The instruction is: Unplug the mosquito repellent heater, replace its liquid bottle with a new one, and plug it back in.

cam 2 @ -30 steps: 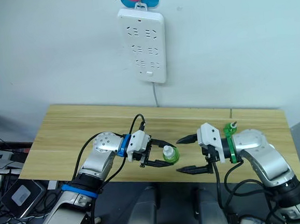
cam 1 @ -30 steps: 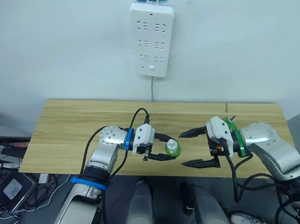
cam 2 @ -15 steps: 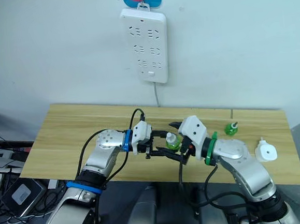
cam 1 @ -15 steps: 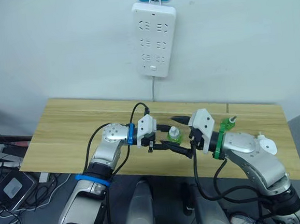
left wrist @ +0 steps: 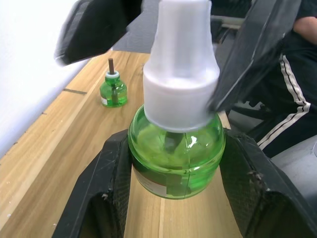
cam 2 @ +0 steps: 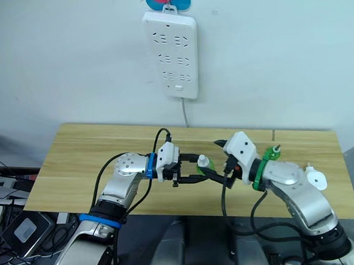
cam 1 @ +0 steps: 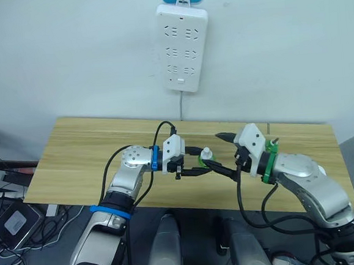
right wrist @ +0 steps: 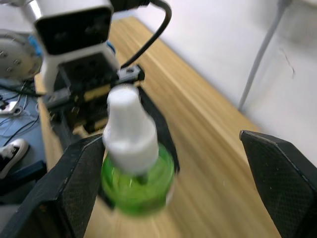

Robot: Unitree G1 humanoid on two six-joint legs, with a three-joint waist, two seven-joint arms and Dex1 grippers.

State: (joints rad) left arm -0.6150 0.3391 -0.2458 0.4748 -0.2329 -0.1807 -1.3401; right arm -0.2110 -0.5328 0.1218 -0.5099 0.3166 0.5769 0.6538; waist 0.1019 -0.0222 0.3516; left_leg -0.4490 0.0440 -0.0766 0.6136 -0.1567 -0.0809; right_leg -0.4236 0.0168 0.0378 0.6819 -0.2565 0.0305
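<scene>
My left gripper is shut on a green liquid bottle with a white cap, holding it upright just above the table's front half. In the left wrist view the bottle sits between that gripper's black fingers. My right gripper is open, one finger on each side of the cap, as the right wrist view shows around the bottle. A second green bottle with a bare wick stands on the table behind my right arm. The mosquito repellent heater lies near the table's right end.
A long white power strip hangs on the wall above the wooden table, its cord running down behind the table. Cables and boxes lie on the floor at the left.
My right gripper has come in from the right, still open, until its fingers flank the bottle's cap. My left gripper has shifted the bottle slightly and kept hold of it.
</scene>
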